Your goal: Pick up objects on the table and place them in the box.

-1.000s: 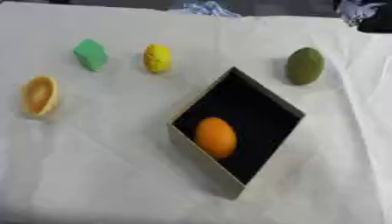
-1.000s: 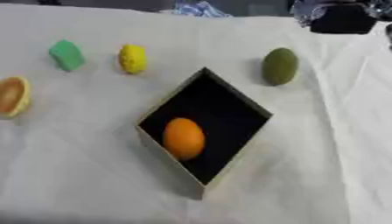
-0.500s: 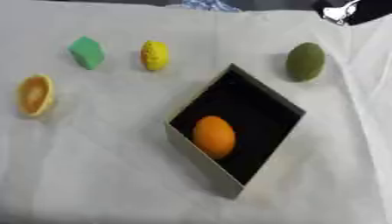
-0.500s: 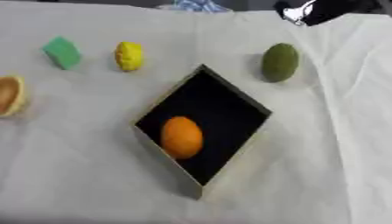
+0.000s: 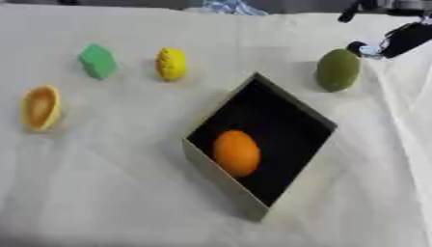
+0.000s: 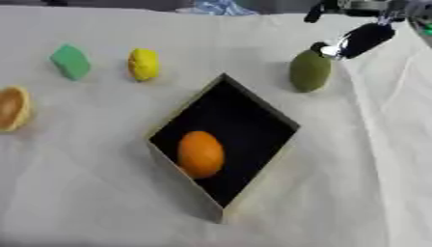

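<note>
Since the earlier frame my right hand has come down from the far right corner toward the green fruit; nothing on the table has moved. Nearest me, the box holds the orange. Farther out lie the orange half, green block and yellow fruit. The hand's fingertips are just beside the green fruit's far top; fingers look extended, holding nothing.

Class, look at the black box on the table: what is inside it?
Inside the box lies one orange ball, resting on the dark floor towards the near corner. Nothing else shows in it. The floor strip right behind the near walls is hidden by those walls.
</note>
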### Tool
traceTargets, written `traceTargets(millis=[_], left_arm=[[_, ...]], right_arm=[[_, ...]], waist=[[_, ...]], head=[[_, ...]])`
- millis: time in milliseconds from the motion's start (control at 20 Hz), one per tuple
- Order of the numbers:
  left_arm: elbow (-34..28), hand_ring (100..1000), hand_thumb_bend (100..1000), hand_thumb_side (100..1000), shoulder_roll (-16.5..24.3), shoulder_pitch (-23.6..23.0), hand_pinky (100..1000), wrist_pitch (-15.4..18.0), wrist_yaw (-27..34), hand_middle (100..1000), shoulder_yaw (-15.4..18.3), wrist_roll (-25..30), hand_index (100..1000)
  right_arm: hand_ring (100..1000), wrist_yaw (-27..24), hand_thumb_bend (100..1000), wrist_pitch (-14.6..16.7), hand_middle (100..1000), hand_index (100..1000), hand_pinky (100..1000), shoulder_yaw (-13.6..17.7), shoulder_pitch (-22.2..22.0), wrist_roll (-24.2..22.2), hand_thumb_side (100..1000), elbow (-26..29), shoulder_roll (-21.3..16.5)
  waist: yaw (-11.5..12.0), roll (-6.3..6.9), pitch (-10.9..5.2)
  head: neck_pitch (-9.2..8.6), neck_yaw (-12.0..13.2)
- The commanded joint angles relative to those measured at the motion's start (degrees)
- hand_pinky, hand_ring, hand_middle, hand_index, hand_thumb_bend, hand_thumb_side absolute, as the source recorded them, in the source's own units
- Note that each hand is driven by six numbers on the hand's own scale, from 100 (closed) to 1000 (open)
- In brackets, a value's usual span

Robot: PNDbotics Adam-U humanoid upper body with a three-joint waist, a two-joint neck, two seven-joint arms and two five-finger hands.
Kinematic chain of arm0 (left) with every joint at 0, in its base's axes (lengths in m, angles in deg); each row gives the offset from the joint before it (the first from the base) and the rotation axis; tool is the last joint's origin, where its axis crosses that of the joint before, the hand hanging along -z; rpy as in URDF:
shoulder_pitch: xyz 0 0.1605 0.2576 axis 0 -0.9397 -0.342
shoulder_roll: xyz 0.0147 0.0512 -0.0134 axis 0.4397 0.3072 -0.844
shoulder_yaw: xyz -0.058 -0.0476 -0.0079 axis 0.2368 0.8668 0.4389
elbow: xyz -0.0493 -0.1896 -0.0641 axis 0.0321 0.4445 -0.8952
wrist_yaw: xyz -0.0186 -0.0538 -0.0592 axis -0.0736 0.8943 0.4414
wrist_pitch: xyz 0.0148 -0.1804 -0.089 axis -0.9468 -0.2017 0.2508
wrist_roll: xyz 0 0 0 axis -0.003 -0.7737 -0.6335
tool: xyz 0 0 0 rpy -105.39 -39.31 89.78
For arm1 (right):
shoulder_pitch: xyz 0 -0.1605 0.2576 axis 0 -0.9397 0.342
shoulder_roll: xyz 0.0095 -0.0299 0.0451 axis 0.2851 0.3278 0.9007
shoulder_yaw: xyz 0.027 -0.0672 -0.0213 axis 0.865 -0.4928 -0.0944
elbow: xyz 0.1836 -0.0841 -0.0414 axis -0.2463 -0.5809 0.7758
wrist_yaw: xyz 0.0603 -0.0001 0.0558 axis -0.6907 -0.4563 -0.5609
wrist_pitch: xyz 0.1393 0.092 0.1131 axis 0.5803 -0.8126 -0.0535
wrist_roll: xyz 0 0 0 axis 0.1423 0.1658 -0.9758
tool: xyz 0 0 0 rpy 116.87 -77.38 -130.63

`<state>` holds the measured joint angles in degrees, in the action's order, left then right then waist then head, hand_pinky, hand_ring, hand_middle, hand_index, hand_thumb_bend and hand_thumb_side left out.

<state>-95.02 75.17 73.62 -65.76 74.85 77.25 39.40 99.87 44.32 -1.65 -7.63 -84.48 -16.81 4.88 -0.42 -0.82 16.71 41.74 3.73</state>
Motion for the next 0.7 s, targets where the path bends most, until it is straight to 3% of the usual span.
traceTargets(millis=[50,450,700], left_arm=[[-0.44,693,132,757,1.54,0.58,820,0.23,0.00,652,0.38,0.05,830],[-0.34,694,131,759,1.34,0.49,821,0.29,0.07,653,0.45,0.01,830],[-0.29,695,129,761,1.08,0.54,821,0.32,0.24,653,0.34,0.11,830]], right_arm=[[944,0.84,273,3.10,832,907,916,2.83,2.44,-3.10,447,-4.72,0.23],[950,5.79,337,11.04,846,918,916,7.97,4.49,-5.28,410,-16.02,2.92],[949,10.43,337,13.61,844,916,915,9.93,5.06,-4.20,409,-21.70,5.21]], waist=[[-0.17,0.19,-0.97],[-0.10,0.46,-1.05],[0.39,0.74,-0.86]], head=[[-0.63,0.23],[-0.78,0.30],[-1.14,0.09]])
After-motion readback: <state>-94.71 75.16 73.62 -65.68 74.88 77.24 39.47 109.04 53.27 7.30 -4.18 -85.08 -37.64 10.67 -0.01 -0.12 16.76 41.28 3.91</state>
